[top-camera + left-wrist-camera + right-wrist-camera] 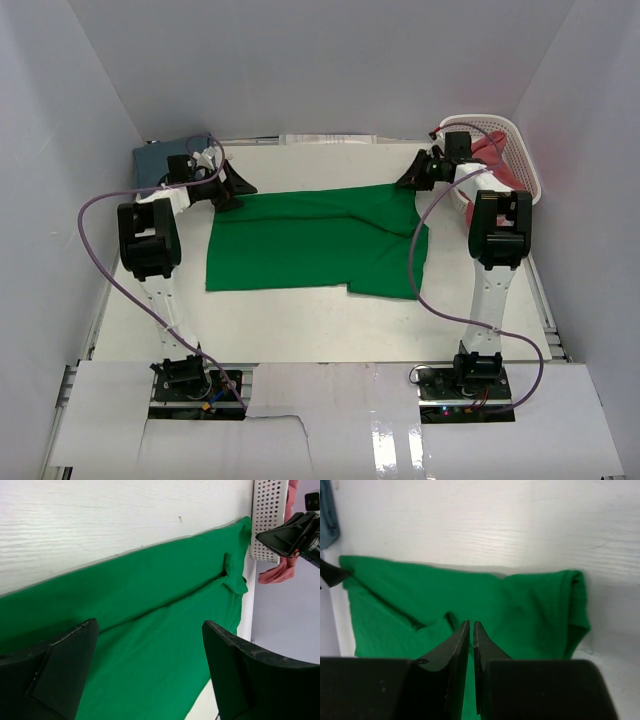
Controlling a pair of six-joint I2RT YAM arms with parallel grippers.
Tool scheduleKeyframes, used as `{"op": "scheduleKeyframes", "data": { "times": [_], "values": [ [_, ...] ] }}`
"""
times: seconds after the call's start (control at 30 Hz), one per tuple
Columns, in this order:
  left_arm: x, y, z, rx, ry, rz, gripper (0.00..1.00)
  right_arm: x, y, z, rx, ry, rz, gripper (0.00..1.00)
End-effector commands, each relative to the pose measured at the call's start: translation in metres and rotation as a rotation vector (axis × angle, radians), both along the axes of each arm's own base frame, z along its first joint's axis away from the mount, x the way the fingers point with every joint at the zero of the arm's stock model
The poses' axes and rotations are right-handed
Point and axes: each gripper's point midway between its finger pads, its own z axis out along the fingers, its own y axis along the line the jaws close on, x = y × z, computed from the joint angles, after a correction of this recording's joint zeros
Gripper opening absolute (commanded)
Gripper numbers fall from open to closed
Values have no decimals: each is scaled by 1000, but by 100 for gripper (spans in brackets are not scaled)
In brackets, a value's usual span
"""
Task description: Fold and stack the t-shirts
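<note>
The green t-shirt (pixel 310 245) lies spread and partly folded in the middle of the table, with a fold along its far side. My left gripper (pixel 235 190) hovers open at its far left corner, cloth showing between the wide jaws (pixel 150 625) but not gripped. At the far right corner is my right gripper (pixel 410 178). Its jaws (pixel 471 623) stand nearly together with a thin slit and grip nothing. The slate blue t-shirt (pixel 160 160) sits folded at the back left. The pinkish red t-shirt (pixel 495 160) hangs out of the basket.
A white lattice basket (pixel 510 135) stands at the back right, close behind the right arm. White walls close in the table on three sides. Purple cables loop from both arms over the table.
</note>
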Motion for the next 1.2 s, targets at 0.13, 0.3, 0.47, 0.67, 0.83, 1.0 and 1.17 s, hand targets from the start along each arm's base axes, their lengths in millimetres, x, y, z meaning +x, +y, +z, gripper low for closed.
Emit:
{"op": "scheduleKeyframes", "data": {
  "times": [0.13, 0.3, 0.47, 0.67, 0.83, 1.0, 1.17],
  "values": [
    [-17, -13, 92, -76, -321, -115, 98, -16, 14, 80, 81, -169, 86, 14],
    [-51, -18, 157, -168, -431, -147, 98, -36, 15, 74, 80, -147, 96, 13],
    [-80, -11, 197, -137, -456, -134, 98, -49, 16, 83, 68, -162, 99, 12],
    [-124, 2, 259, 120, -717, 16, 98, -64, 18, 97, 43, -189, 107, 12],
    [-160, 16, 304, 259, -822, 187, 98, -75, 22, 103, 41, -205, 108, 11],
    [-196, 59, 322, 429, -886, 510, 98, -82, 26, 109, 33, -230, 110, 11],
    [-244, 25, 347, 462, -1186, 372, 98, -83, 29, 116, 30, -239, 124, 11]
  ]
}}
